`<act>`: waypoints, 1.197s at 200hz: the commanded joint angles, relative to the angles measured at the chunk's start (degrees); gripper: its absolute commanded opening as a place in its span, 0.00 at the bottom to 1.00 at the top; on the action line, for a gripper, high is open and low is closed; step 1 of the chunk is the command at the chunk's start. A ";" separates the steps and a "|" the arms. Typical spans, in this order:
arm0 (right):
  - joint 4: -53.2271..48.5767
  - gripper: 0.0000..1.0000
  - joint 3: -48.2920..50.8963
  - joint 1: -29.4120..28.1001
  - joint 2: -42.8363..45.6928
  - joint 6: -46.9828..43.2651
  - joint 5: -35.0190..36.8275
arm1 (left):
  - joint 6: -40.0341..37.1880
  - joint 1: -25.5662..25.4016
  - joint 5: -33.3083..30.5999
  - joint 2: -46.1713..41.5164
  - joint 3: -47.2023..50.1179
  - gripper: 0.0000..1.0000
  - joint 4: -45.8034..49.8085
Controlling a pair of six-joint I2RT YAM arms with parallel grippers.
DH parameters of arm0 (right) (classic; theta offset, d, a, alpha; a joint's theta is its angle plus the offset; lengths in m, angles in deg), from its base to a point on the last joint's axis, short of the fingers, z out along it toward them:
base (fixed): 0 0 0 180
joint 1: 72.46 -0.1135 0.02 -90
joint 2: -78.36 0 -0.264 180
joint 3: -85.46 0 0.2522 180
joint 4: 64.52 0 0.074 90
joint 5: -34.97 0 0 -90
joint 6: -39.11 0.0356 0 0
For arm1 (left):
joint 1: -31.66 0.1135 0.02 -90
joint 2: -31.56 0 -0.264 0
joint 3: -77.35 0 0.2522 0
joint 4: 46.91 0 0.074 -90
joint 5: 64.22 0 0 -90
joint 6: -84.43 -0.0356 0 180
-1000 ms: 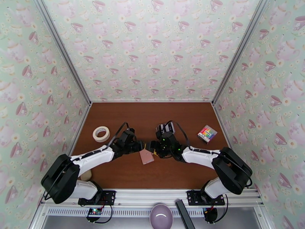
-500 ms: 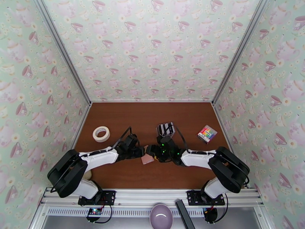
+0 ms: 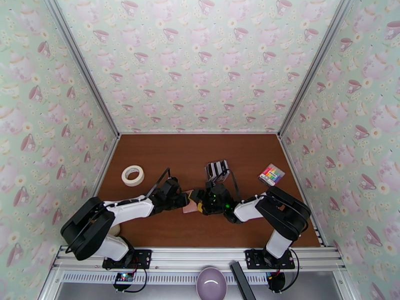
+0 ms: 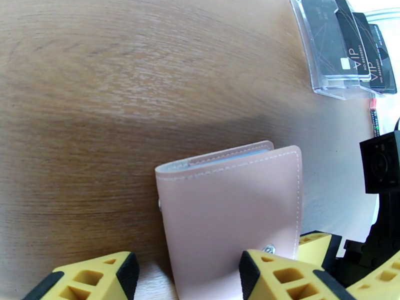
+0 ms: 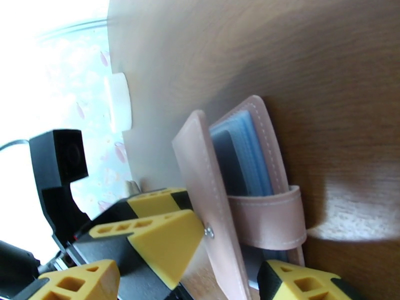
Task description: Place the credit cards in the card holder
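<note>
Two sets of jaws have been brought in on the card holder point(image 3: 189, 208) within the last second. The left gripper point(image 4: 187, 261) is held unclenched. One yellow finger point(image 4: 280, 278) is laid over the pink cover, while the other is kept off the spine edge by a strip of bare table point(image 4: 75, 121). The right gripper point(image 5: 190, 271) is likewise spread wide, so the holder is straddled rather than grasped. Nothing is carried by either.

A second ago the holder was seen from above lying largely uncovered, just on the near side of both grippers. Now it is mostly hidden between them, and the right arm point(image 3: 280, 211) has been folded in toward the centre. The jaw widths have hardly been altered.

In the right wrist view the front cover point(image 5: 200, 186) is seen lifted off the pale bluish pockets point(image 5: 247, 151). The snap tab point(image 5: 272, 216) is looped round the near end, and a left fingertip point(image 5: 185, 226) is pressed beside the bare stud point(image 5: 207, 229). Opening the holder is therefore judged to be the step in hand, and it has only been begun.

The credit cards point(image 4: 345, 46) are stood in the clear rack point(image 4: 325, 86), well apart beyond the holder, so none is judged to have been loaded yet. Further out, a tape roll point(image 3: 132, 175) and a pack of coloured pens are set well clear of the work.
</note>
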 commanded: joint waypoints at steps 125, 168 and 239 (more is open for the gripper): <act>31.77 0.75 7.67 -0.48 -12.09 19.01 14.97 | 0.65 0.87 -3.03 -4.16 6.66 0.65 -0.67; 34.01 0.75 9.74 -0.46 -11.92 19.52 17.61 | -0.22 0.99 -3.41 -1.91 5.04 0.64 1.14; 36.38 0.75 9.30 0.04 -14.40 21.00 17.14 | 0.80 0.93 -3.28 -1.19 5.61 0.63 -1.49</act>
